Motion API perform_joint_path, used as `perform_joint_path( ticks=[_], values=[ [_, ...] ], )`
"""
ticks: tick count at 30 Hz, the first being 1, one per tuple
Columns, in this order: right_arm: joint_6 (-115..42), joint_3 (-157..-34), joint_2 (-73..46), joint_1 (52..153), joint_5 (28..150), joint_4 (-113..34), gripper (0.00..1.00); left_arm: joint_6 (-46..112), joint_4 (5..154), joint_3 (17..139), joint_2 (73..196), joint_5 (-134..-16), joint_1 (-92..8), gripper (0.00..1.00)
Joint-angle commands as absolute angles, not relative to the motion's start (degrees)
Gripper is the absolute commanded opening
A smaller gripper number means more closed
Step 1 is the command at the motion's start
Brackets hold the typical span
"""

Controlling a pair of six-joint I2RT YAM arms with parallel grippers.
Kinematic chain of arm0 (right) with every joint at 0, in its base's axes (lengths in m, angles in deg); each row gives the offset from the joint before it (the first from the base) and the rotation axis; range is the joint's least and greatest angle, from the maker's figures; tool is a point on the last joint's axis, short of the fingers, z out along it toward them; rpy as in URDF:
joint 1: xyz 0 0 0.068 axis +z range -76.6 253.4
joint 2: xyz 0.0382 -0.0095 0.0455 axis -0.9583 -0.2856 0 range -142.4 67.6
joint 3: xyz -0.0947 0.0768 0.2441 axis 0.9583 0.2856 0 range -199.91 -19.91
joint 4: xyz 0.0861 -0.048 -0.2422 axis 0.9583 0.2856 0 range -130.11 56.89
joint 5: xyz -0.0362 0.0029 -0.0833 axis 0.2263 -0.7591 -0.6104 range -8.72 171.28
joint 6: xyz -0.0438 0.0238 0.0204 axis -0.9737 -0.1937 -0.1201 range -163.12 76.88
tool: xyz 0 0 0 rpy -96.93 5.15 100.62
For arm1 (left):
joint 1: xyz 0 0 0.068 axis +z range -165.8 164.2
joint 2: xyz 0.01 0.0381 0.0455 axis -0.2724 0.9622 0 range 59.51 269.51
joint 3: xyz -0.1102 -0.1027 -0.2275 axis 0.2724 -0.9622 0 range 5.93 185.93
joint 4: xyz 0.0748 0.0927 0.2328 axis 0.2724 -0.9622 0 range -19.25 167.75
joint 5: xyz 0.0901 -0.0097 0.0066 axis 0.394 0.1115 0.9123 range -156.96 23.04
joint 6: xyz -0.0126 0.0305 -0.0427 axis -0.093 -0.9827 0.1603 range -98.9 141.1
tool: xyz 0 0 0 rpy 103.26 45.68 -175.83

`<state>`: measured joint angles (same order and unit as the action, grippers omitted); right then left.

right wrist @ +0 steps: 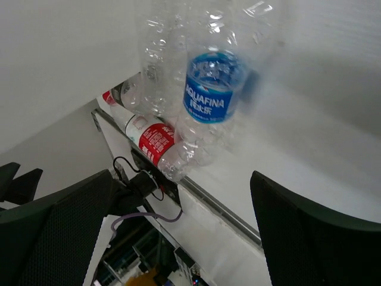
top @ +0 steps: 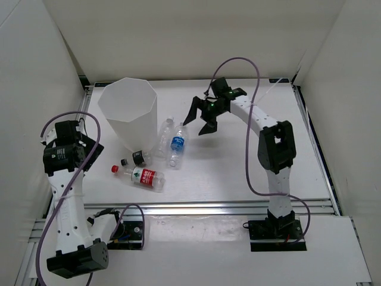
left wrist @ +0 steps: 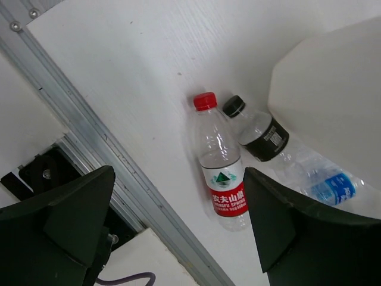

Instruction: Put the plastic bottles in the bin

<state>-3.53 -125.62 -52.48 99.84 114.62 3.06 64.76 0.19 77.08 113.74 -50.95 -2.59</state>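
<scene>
With the four plastic bottles [top: 143,176] lying on the tabletop [top: 226,173] just beside the bin [top: 128,113], none inside, and the left tool [left wrist: 178,202] and right tool [top: 201,123] both spread open and empty, we judged the right one should straddle the blue-labelled bottle [top: 177,145] squarely across its body, clear of its plain neighbour [top: 164,136].

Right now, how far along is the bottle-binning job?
Nothing looks done: the tall white translucent bin shows no bottles. In hand: nothing; left hand and right hand are open. Remaining: four clear plastic bottles lying beside it: blue-labelled bottle, plain white-capped bottle, red-labelled bottle, short black-capped bottle.
</scene>
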Motion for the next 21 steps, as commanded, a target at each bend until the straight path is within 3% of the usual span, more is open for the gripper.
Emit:
perform_joint_path(
  ticks=[1, 12, 21],
  values=[
    [-5.42, -129.86, -57.72, 101.17, 119.95, 1.20, 1.00, 61.44, -4.07, 79.75, 112.86, -55.61, -3.58, 1.00],
    [-4.80, -127.13, -66.16, 102.41, 120.21, -8.03, 1.00, 57.58, -4.07, 84.93, 114.97, -59.31, -3.59, 1.00],
    [-3.40, -135.30, -75.12, 104.43, 125.92, -10.67, 1.00, 57.05, -4.07, 84.94, 116.81, -59.67, -3.59, 1.00]
  ],
)
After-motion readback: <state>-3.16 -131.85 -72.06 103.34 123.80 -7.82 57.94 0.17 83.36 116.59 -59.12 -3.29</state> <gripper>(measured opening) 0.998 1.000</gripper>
